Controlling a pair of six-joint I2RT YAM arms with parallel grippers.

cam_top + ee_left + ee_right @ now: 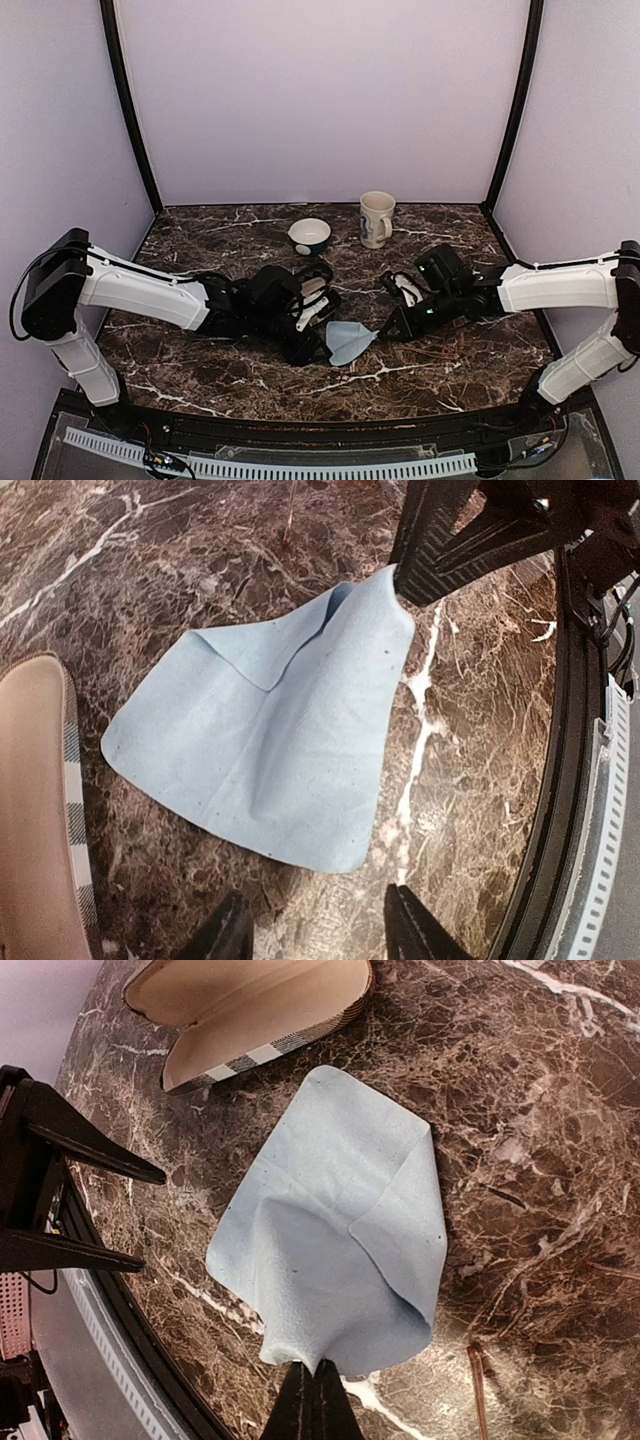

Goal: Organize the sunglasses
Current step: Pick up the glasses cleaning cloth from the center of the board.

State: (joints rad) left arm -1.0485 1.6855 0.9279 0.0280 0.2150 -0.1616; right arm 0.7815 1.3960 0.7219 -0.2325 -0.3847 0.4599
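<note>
A light blue cloth (347, 342) lies partly folded on the marble between my two arms. My right gripper (318, 1370) is shut on one corner of the cloth (340, 1230) and lifts that corner slightly. My left gripper (315, 920) stands open just short of the opposite edge of the cloth (270, 750), with nothing between its fingers. An open case with a tan lining and striped rim (250, 1010) lies beside the cloth. The lenses of the sunglasses are out of view. A thin brownish wire (474, 1385) lies right of my right fingers; I cannot tell whether it belongs to them.
A cream mug (376, 218) and a small white and blue bowl (309, 236) stand at the back of the marble table (200, 240). The black table rim (560, 780) runs close to the cloth on the near side. Lilac walls close in the back and sides.
</note>
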